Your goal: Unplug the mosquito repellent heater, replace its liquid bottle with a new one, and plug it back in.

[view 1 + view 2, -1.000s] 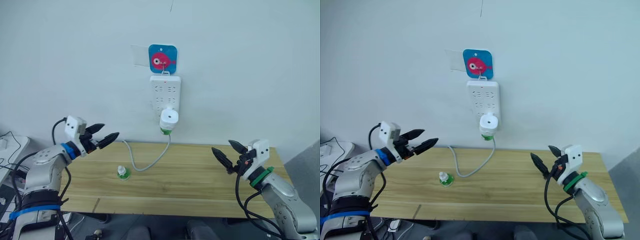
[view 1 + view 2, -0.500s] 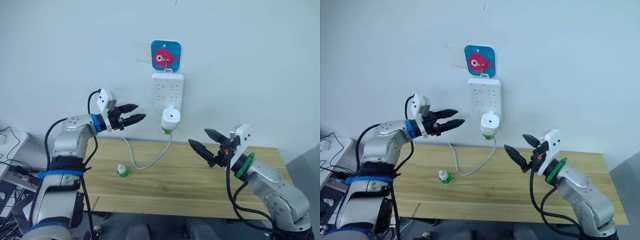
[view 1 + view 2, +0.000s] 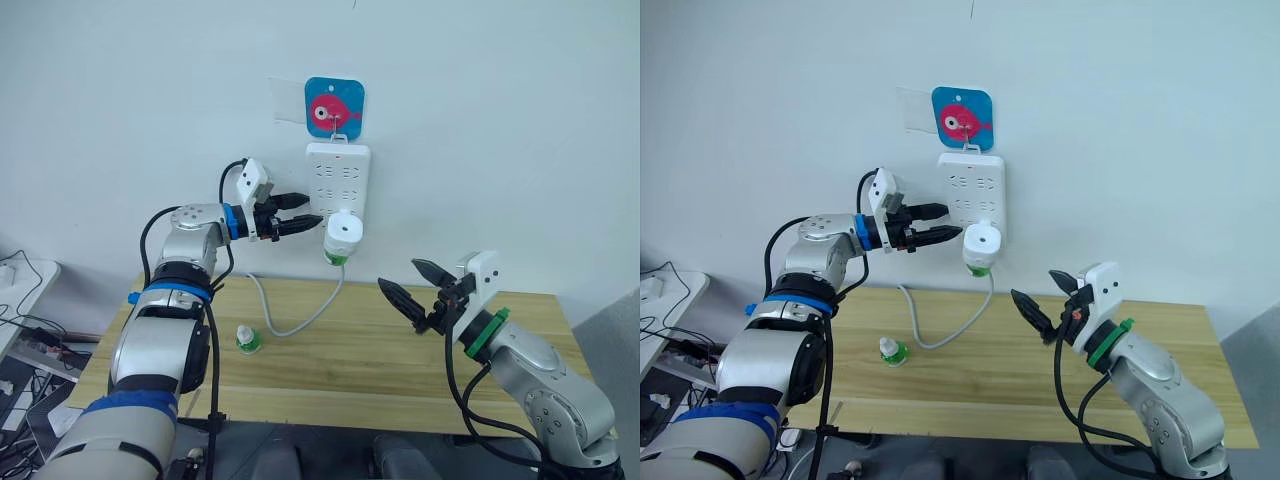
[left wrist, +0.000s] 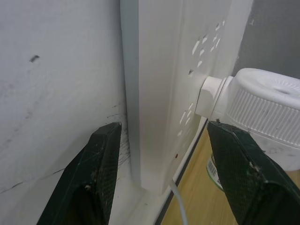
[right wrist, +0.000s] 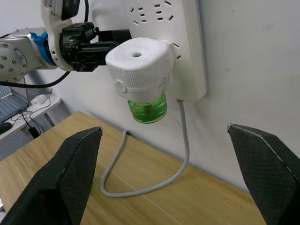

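Lab-like test setup: bare white wall, wall-hung power strip, plain wooden table.

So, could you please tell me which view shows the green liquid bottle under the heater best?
The right wrist view: the liquid bottle hangs whole below the mosquito repellent heater. The eye views show it as a green sliver; the left wrist view shows an edge.

Two silver-grey metal arms, black cables looped alongside. Left arm: blue bands at wrist and elbow. Right arm: green wrist ring. White camera block above each pair of black pointed jaws.
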Motion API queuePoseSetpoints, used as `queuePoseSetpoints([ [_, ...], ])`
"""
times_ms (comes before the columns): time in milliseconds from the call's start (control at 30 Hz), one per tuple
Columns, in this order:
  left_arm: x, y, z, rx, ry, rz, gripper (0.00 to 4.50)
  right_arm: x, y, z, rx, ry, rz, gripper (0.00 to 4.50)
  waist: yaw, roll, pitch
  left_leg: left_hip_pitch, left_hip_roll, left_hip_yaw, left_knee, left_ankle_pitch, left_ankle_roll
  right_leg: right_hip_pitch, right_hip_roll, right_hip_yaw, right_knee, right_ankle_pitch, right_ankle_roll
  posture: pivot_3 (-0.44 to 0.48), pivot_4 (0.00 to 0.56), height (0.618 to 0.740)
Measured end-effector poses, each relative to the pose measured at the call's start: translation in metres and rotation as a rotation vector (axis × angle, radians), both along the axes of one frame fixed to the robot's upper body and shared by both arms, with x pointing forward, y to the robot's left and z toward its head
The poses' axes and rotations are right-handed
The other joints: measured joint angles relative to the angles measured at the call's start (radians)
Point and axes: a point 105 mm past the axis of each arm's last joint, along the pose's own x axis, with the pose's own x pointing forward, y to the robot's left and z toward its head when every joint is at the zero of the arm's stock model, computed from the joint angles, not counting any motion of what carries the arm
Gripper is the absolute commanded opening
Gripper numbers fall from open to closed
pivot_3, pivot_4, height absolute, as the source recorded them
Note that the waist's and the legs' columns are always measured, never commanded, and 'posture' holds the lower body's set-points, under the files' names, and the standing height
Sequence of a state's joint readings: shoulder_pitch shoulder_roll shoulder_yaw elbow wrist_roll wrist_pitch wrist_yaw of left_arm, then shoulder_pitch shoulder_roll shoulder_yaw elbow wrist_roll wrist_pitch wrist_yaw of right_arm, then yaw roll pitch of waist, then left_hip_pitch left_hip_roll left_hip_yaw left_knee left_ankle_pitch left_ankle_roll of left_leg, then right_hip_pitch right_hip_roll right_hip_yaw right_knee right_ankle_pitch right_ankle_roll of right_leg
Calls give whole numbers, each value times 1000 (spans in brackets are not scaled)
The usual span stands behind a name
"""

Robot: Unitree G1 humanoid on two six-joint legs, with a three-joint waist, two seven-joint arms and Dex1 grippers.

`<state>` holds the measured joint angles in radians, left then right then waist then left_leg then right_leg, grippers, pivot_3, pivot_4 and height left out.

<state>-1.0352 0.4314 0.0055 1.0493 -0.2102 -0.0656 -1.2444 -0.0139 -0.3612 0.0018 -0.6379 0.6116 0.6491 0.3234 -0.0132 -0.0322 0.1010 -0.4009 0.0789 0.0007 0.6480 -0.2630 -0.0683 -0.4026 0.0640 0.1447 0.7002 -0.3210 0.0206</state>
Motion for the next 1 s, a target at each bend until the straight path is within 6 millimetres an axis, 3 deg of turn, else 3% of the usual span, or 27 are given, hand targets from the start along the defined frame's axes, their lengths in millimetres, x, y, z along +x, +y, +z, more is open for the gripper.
queuePoseSetpoints([
  [300,-7,-24,4,2,28,-141,3022,-2,1,0,-12,17,-7,4500,-19,-1,13,-1,0,-1,-1,0,0,0,0,0,-1,0,1,-33,142,740],
  [833,-13,-30,8,-62,119,-210,3022,1,7,7,5,19,16,4500,-18,-1,15,-1,0,-2,0,0,0,0,0,-1,1,0,1,-13,143,740],
  [933,-14,-31,10,-65,119,-219,2475,0,8,7,7,23,20,4500,-18,-1,16,-1,0,-2,0,0,0,0,0,-1,1,0,1,-13,143,740],
  [1000,-14,-31,10,-68,121,-221,1865,0,8,6,8,31,23,4500,-18,-1,16,-1,0,-2,0,0,0,0,0,-1,1,0,1,-13,141,740],
])
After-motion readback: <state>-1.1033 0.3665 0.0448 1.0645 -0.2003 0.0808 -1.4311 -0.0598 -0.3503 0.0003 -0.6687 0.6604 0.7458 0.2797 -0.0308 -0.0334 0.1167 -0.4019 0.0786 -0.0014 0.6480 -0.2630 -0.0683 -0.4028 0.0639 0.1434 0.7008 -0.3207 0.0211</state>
